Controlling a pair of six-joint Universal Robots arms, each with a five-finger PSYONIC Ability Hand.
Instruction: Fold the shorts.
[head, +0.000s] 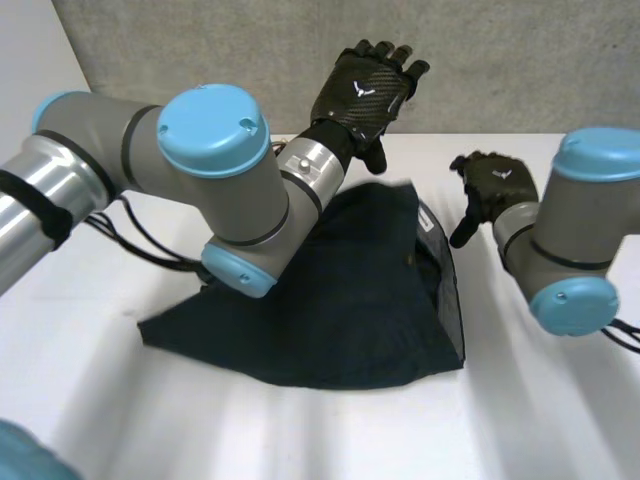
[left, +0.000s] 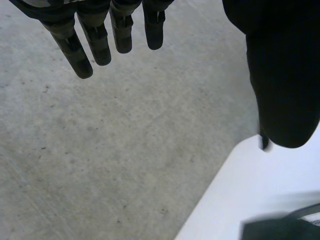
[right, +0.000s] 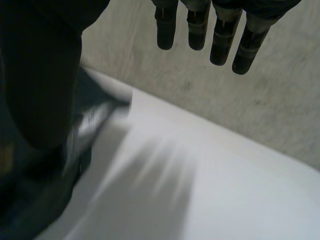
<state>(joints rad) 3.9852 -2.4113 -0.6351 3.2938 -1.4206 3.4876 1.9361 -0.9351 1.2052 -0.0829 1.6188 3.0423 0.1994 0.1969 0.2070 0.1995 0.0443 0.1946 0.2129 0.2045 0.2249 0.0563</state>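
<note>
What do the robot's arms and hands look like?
The left arm and right arm are thick grey tubes with round light-blue caps at joints. The left hand and right hand are black, each back bearing a small white emblem.

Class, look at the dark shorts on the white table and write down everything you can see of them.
The shorts are dark blue-green cloth, lying in a rough triangle on the white table, seemingly folded over. A mesh-like lining and a pale label show along the edge nearest the right robot hand. Neither open robot hand touches them; the left robot hand is raised beyond them.
</note>
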